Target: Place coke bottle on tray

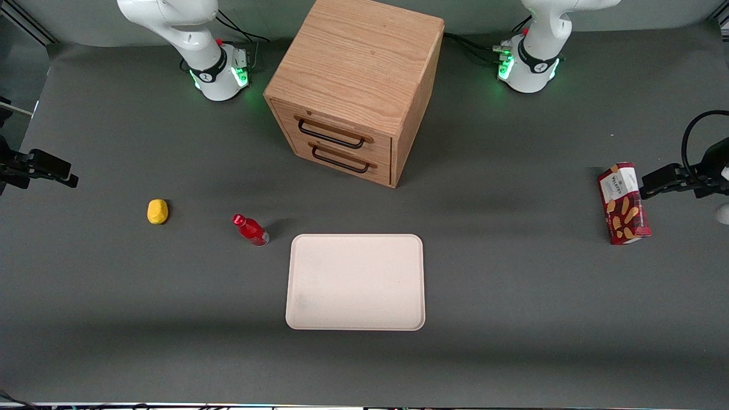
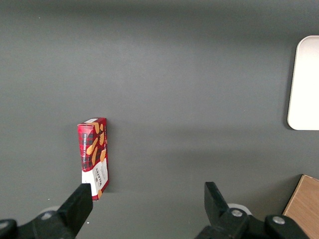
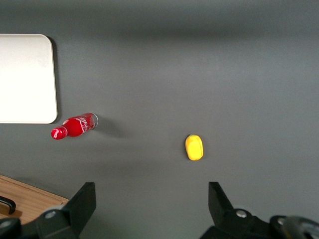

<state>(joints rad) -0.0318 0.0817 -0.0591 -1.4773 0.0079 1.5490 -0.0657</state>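
Pincer: the working arm's pincer hangs high over the dark grey surface with its two black fingers spread wide apart and nothing between them; in the front view it sits at the working arm's end of the surface.
Yellow lump: lies on the surface toward the working arm's end, well apart from the tray; in the right wrist view it shows between the two fingers' lines.
Coke bottle: small, all red with a red cap and a greyish base, standing on the surface between the yellow lump and the tray, just beside the tray's corner and not on it; also seen in the right wrist view.
Tray: cream-beige, rectangular with rounded corners and a low rim, flat on the surface, nearer to the front camera than the cabinet.
Wooden cabinet: two drawers with dark handles; the tray lies in front of it.
Red snack box: biscuit pictures on its face, toward the parked arm's end of the surface, well apart from the tray.
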